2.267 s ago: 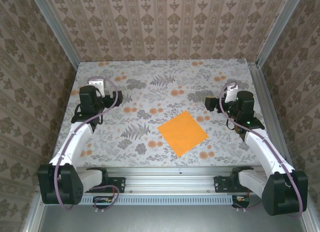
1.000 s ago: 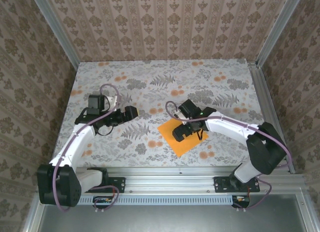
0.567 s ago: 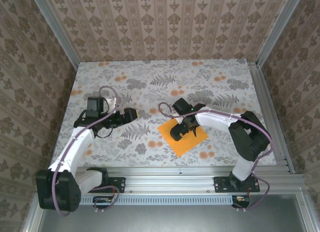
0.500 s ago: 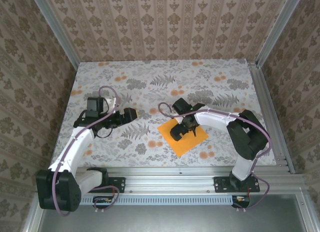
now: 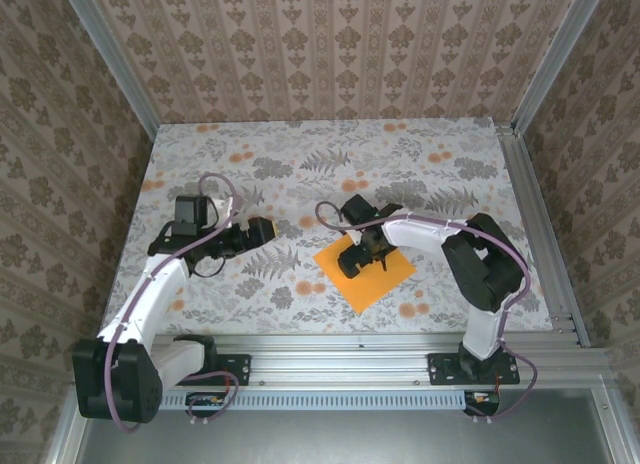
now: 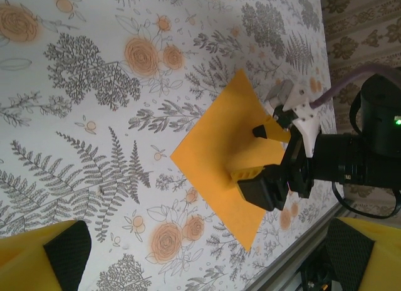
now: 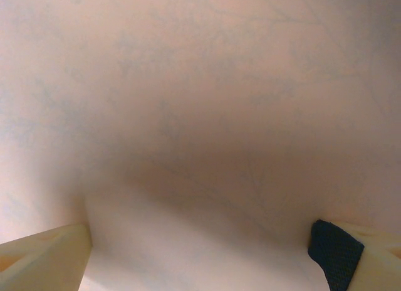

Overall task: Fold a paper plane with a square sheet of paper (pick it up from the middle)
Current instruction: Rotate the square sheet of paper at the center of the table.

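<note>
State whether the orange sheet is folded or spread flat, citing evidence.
Spread flat: the square sheet of paper shows a plain square outline, no crease visible.

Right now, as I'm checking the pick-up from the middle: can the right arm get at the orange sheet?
Probably yes. The right gripper is open and down over the middle of the square sheet of paper, which lies flat on the floral cloth with nothing else on it.

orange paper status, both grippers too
Right gripper open, tips down mid square sheet of paper. Left gripper open, apart, left of it. Sheet flat, unfolded, on floral cloth.
</note>
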`<action>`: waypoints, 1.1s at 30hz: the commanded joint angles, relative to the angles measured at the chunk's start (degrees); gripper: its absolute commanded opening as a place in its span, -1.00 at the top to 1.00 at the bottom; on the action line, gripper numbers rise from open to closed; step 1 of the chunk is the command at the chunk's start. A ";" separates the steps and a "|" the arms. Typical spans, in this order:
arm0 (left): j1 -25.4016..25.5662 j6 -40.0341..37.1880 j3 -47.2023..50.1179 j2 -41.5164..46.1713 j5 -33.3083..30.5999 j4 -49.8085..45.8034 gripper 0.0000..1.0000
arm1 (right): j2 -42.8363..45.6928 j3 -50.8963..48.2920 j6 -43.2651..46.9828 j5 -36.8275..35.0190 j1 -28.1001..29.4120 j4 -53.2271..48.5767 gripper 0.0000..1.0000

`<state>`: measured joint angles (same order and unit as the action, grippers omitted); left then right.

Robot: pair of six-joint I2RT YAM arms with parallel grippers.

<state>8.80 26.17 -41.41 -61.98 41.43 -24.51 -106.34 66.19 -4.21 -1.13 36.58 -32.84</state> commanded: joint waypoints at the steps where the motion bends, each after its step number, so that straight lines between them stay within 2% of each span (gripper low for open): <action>1: -0.38 -0.09 0.90 1.07 1.36 -0.20 -1.00 | -3.90 1.22 -4.93 -2.30 0.48 -2.46 -0.89; 8: -0.45 -0.47 1.62 0.30 1.68 0.78 -1.00 | -5.62 3.43 -14.22 -8.62 2.59 -3.65 -0.85; 10: -0.44 -0.66 1.68 -0.27 1.81 1.04 -1.00 | -7.26 6.22 -19.09 -9.21 2.88 -7.13 -0.85; 12: -0.48 -0.85 1.77 -0.76 2.13 1.37 -1.00 | -8.88 8.58 -23.20 -8.70 3.00 -9.94 -0.80; 16: -0.45 -1.05 2.12 -1.31 2.30 2.01 -1.00 | -7.96 7.95 -30.99 -7.60 3.58 -7.90 -0.78; 22: -0.54 -0.97 2.12 -1.23 2.49 2.01 -1.00 | -11.22 12.26 -43.29 -7.40 3.75 -12.34 -0.81; 25: -0.57 -0.75 2.40 -1.00 2.75 2.25 -1.00 | -12.00 12.56 -47.91 -6.28 3.90 -11.08 -0.82; 29: -0.46 -0.39 2.91 -0.24 2.63 2.27 -1.00 | -12.44 14.26 -49.04 -6.53 3.96 -10.97 -0.82; 33: -0.45 -0.17 3.09 0.43 2.79 2.19 -1.00 | -13.81 17.67 -43.43 -7.67 3.97 -13.22 -0.84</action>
<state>8.54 26.15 -38.85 -62.89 42.87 -22.94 -116.90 82.06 -48.66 -7.77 40.03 -43.42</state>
